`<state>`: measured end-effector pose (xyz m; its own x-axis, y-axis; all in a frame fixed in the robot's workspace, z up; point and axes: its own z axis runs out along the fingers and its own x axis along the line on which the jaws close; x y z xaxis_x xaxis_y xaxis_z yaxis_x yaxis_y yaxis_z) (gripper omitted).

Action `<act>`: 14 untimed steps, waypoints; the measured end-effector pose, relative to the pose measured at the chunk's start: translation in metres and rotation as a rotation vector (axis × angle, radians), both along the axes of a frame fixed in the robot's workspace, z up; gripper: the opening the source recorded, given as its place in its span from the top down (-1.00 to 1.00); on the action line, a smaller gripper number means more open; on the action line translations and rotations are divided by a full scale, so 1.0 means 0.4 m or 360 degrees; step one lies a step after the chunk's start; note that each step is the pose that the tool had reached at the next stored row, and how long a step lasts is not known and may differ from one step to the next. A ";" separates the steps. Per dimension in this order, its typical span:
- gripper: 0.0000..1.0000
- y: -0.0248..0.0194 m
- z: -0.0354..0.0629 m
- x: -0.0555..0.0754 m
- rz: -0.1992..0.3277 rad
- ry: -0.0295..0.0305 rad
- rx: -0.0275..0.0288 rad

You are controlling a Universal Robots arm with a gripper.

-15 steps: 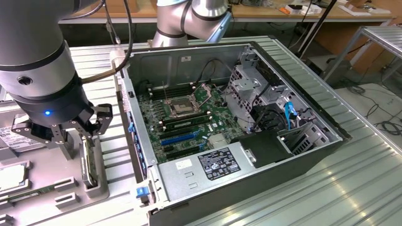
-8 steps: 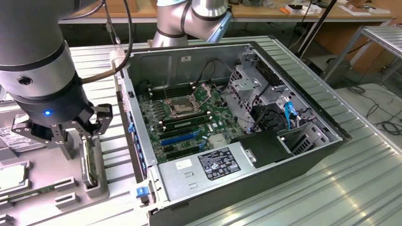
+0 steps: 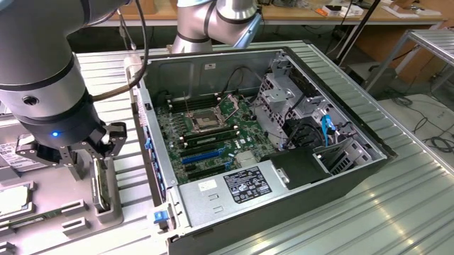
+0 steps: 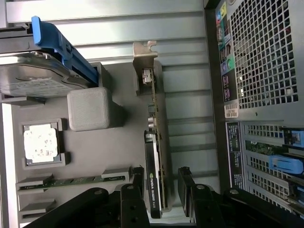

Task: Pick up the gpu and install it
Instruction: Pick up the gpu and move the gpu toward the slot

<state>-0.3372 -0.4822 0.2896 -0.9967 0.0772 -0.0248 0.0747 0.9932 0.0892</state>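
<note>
The gpu [image 4: 156, 156] is a thin dark card with a silvery end bracket [image 4: 145, 57], standing on edge in a slot of the grey parts tray [image 4: 118, 152]. My gripper [image 4: 161, 178] is open and straddles the card's end away from the bracket, one finger [image 4: 137, 179] on each side with small gaps. In the exterior view the gripper [image 3: 89, 159] hangs low over the gpu [image 3: 101, 183] on the tray, at the exterior view's left of the open computer case [image 3: 341, 122]. The motherboard [image 3: 206, 127] with blue expansion slots [image 3: 202, 155] lies exposed inside.
On the tray lie a hard drive [image 4: 33, 76] with a blue rail, a processor [image 4: 41, 144], a green memory stick [image 4: 71, 181] and a grey block [image 4: 89, 108]. The case's perforated rear panel [image 4: 259, 57] stands close beside the tray. A power supply [image 3: 241, 183] fills the case's near corner.
</note>
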 end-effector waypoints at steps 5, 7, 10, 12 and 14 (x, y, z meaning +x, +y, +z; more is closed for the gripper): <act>0.15 0.000 -0.008 0.000 0.0000 -0.00004 -0.00015; 0.15 0.000 -0.010 0.000 0.0000 -0.00007 -0.00066; 0.15 0.000 -0.019 -0.001 0.0000 -0.00014 -0.00084; 0.15 0.000 -0.020 -0.002 0.0000 -0.00012 -0.00088; 0.15 0.000 -0.020 -0.002 0.0000 -0.00012 -0.00087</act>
<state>-0.3379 -0.4822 0.2814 -0.9967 0.0771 -0.0260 0.0747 0.9937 0.0838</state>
